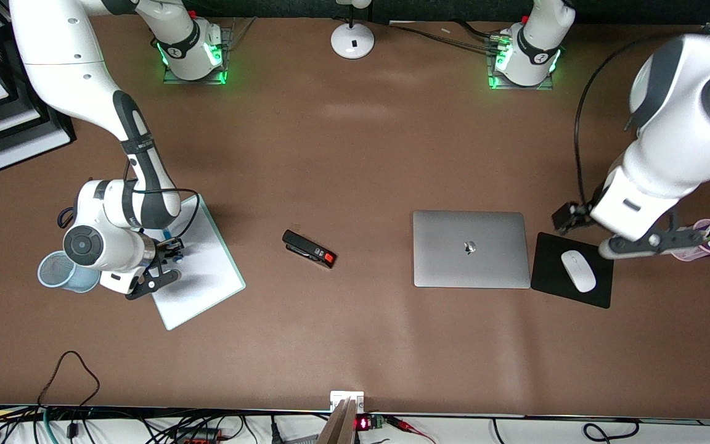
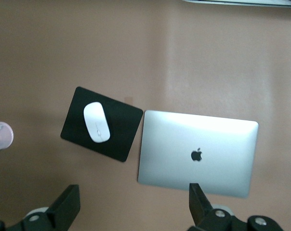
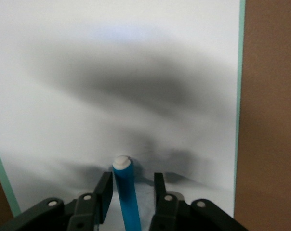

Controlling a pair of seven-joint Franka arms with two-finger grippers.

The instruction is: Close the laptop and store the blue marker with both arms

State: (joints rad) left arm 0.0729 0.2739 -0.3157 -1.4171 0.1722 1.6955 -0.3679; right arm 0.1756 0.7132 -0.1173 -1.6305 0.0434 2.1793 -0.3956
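The silver-grey laptop (image 1: pixel 469 248) lies shut on the table, lid down with the apple logo up; it also shows in the left wrist view (image 2: pixel 218 139). My left gripper (image 1: pixel 654 243) hangs in the air over the table beside the black mousepad (image 1: pixel 552 280), its fingers (image 2: pixel 68 207) wide open and empty. My right gripper (image 1: pixel 170 251) is low over a whiteboard (image 1: pixel 207 271). The blue marker (image 3: pixel 125 197) with its whitish end stands between the right gripper's fingers (image 3: pixel 103 192). One finger is against it and the other has a gap.
A white mouse (image 1: pixel 578 270) sits on the mousepad. A pink cup (image 1: pixel 703 243) of markers stands at the left arm's end. A black stapler (image 1: pixel 309 248) lies mid-table. A blue mesh cup (image 1: pixel 59 271) stands beside the whiteboard. A lamp base (image 1: pixel 352 40) stands between the arm bases.
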